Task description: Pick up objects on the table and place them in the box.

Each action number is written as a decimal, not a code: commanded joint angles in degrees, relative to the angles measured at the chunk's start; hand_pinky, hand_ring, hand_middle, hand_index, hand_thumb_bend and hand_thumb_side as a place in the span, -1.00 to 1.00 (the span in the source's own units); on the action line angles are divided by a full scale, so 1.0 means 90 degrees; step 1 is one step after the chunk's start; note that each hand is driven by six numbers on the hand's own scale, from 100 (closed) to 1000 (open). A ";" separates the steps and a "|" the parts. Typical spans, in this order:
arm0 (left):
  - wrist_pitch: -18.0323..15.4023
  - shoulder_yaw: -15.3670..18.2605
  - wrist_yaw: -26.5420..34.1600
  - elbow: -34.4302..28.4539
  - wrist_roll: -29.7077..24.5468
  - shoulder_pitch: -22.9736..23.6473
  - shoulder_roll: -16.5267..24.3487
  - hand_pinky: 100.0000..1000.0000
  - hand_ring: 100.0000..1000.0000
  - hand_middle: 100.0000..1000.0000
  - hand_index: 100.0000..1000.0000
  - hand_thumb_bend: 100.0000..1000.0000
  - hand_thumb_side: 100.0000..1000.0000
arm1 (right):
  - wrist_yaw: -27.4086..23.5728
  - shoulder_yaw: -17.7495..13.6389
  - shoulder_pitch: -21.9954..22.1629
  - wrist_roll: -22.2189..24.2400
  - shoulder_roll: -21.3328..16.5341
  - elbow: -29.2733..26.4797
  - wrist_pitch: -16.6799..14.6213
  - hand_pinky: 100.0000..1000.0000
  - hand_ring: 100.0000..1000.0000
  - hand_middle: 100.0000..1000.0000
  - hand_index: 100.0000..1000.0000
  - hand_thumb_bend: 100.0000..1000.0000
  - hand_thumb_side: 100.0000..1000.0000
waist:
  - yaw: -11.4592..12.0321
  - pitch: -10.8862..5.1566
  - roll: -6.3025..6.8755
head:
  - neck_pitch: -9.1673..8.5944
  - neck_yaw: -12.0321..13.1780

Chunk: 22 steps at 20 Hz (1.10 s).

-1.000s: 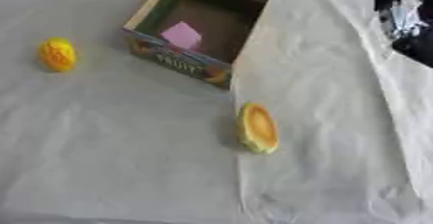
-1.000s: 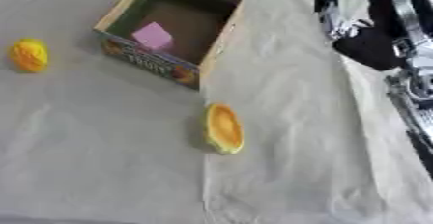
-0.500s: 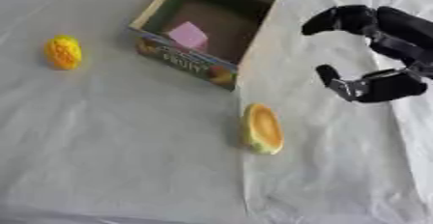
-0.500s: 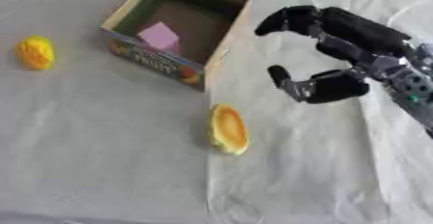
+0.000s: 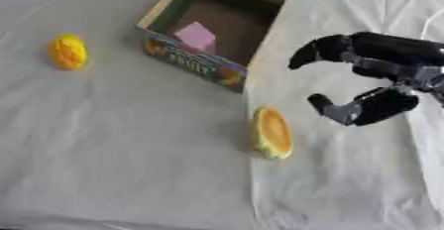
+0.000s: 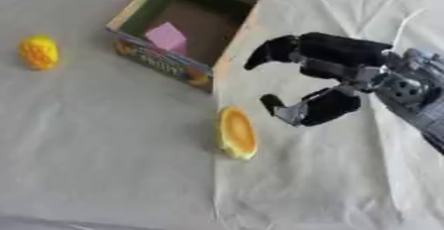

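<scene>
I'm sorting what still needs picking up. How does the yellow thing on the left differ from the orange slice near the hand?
The yellow thing is small, rounded and bumpy; the orange slice is longer, a flat-faced wedge with a pale rim. The yellow thing lies far left of the box, away from the right hand; the slice lies below the box, close to that hand. Both rest on the table, outside the box.

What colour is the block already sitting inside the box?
Pink; the block lies on the brown floor of the box, clearest in the left eye view.

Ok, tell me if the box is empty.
Not empty: a pink block lies inside the open-topped box. Nothing else shows on its floor.
</scene>
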 commanded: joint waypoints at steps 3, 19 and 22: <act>-0.0003 -0.0006 0.0072 -0.0110 -0.0045 -0.0081 0.0163 0.45 0.48 0.40 0.64 -1.00 -0.29 | 0.0168 0.0201 -0.0173 0.0319 0.0049 -0.0094 0.0172 0.83 0.81 0.70 0.79 -1.00 0.19 | 0.0015 -0.0103 0.0015 | 0.0009 -0.0014; 0.0025 -0.0045 0.0166 -0.0110 -0.0109 -0.0087 0.0075 0.45 0.47 0.40 0.64 -1.00 -0.24 | 0.0498 0.0623 -0.0461 0.1100 0.0600 0.0096 0.0661 0.86 0.83 0.73 0.83 -1.00 -0.03 | 0.0071 -0.0026 0.0001 | -0.0022 -0.0044; 0.0031 -0.0049 0.0181 -0.0110 -0.0119 -0.0083 0.0058 0.45 0.47 0.39 0.64 -1.00 -0.23 | 0.0670 0.0644 -0.0499 0.1046 0.0708 0.0278 0.0621 0.86 0.83 0.72 0.84 -1.00 -0.29 | 0.0080 -0.0011 -0.0004 | -0.0035 -0.0046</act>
